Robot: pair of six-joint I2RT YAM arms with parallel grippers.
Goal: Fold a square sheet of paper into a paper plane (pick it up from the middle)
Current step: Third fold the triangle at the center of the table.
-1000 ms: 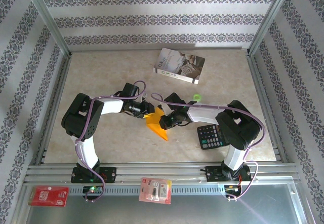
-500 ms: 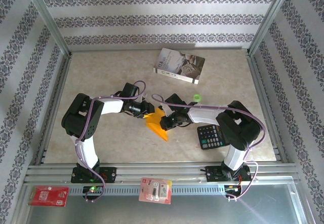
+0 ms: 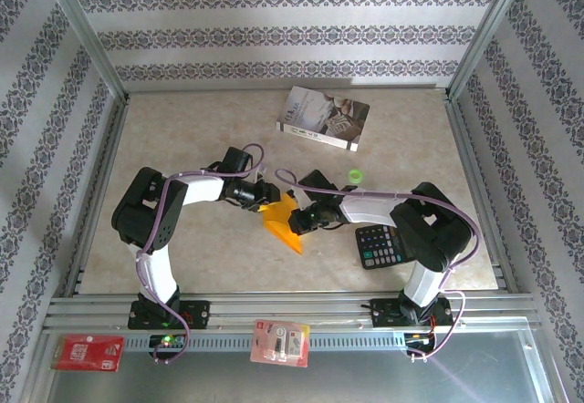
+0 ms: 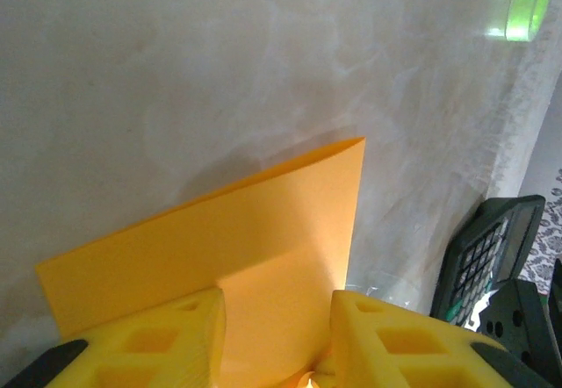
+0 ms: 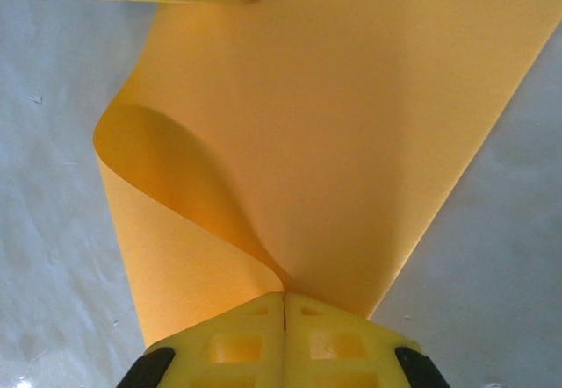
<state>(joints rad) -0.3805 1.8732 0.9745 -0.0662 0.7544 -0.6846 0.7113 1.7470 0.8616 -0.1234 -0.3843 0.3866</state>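
- Left end effector (image 3: pixel 260 193) and right end effector (image 3: pixel 299 221), top view: they meet mid-table (image 3: pixel 201 139) on the square sheet of paper (image 3: pixel 285 228). It looks like a rough wedge, partly raised.
- Left wrist?
- Fingers (image 4: pixel 386 326) partly open. The sheet runs between them, not pinched.
- Right wrist?
- Fingers (image 5: pixel 334 335) closed tight on the sheet's edge. The paper bulges in a loose curl with no sharp crease.
- Progress?
- Early, I'd say. Picked up, one fold forming. No paper plane yet; nose and wing folds are left.
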